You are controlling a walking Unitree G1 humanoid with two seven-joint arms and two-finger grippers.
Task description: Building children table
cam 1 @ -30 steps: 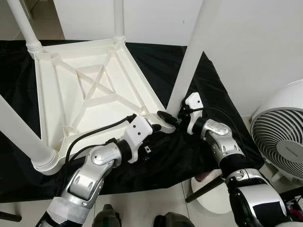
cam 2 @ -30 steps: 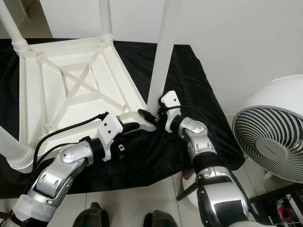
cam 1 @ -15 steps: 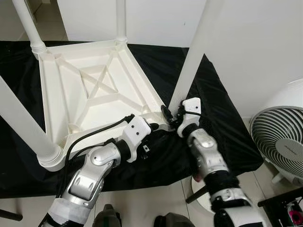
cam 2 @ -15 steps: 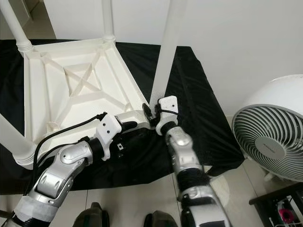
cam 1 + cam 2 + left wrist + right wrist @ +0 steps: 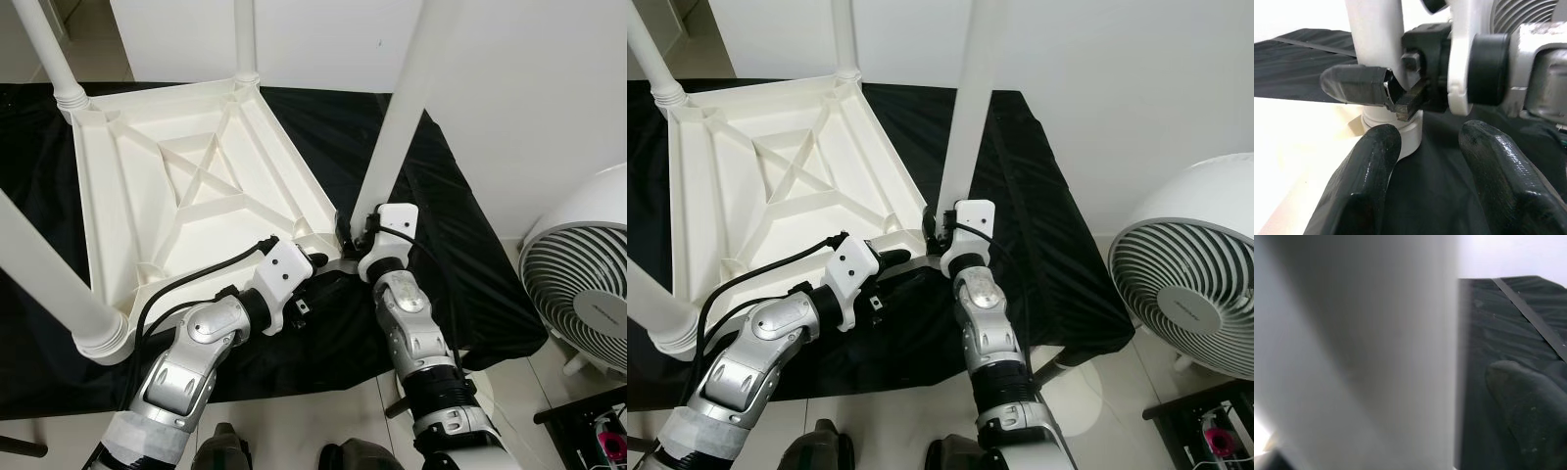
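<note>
Table [image 5: 186, 176] inverted, legs [image 5: 397, 127] vertical

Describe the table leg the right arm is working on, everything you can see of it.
The table leg is a plain white round post, plastic by its look, standing upright at the near right corner of the upside-down table. Its foot ends in a wider ribbed collar sitting in the corner socket. Its top runs out of the picture. The right end effector is at its base, fingers around the post. The left end effector hovers open close beside the collar.
</note>
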